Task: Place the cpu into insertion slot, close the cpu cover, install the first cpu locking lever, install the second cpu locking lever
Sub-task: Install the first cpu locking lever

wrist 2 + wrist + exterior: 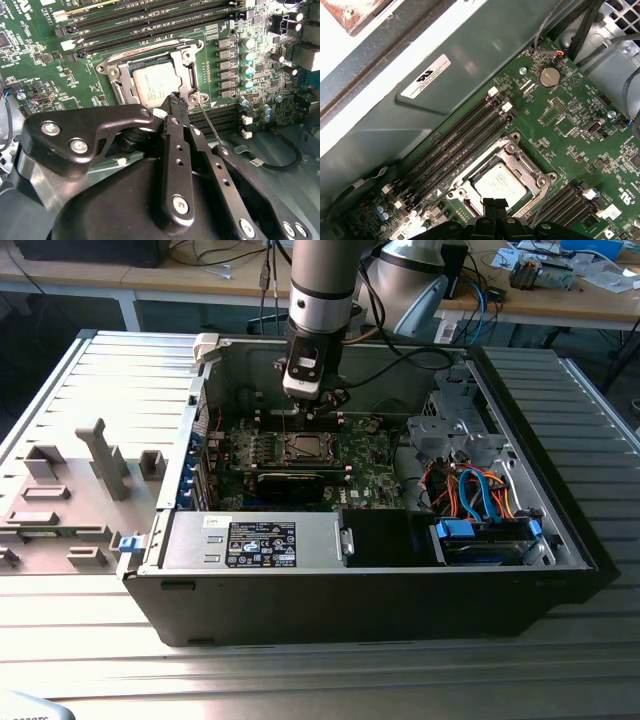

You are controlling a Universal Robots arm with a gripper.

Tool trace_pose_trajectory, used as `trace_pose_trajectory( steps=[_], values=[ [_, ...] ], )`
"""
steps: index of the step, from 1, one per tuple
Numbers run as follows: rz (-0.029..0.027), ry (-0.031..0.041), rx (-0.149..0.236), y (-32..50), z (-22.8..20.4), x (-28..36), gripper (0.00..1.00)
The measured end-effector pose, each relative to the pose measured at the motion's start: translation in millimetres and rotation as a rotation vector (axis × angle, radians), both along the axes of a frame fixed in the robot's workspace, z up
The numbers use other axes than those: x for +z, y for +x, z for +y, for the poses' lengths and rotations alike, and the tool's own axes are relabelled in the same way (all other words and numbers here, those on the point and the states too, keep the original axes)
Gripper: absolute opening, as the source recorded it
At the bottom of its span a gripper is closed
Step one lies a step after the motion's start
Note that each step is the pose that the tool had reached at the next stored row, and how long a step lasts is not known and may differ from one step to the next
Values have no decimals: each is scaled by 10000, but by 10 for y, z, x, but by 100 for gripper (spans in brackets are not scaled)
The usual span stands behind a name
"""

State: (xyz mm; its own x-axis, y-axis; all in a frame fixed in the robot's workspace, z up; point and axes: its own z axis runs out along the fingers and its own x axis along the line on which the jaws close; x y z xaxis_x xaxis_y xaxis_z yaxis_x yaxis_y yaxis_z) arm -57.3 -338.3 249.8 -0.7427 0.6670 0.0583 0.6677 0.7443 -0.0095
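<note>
- In the first wrist view the gripper (494,204) had its two black fingertips pressed together with nothing between them, poised just over the near edge of the socket
- In the second wrist view a fingertip (175,100) sat at the corner of the cpu cover (187,62), beside a thin locking lever (210,125) that stuck out at a slant from the socket corner
- The cpu (501,184) lay flat in the insertion slot (470,172), its pale silver top showing through the window of the cpu cover, which lay down over it
- Beyond the socket ran long black memory slots (455,145) on the green motherboard (560,120)
- In the exterior view the arm (320,300) reached down into the open computer case (330,590), which lay on its side on a ribbed metal table (100,380)
</note>
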Motion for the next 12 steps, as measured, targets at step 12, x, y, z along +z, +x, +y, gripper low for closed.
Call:
trace_pose_trajectory(
  steps=[12],
  values=[
    [0, 0, 276, 0, 0, 0, 11]
  ],
)
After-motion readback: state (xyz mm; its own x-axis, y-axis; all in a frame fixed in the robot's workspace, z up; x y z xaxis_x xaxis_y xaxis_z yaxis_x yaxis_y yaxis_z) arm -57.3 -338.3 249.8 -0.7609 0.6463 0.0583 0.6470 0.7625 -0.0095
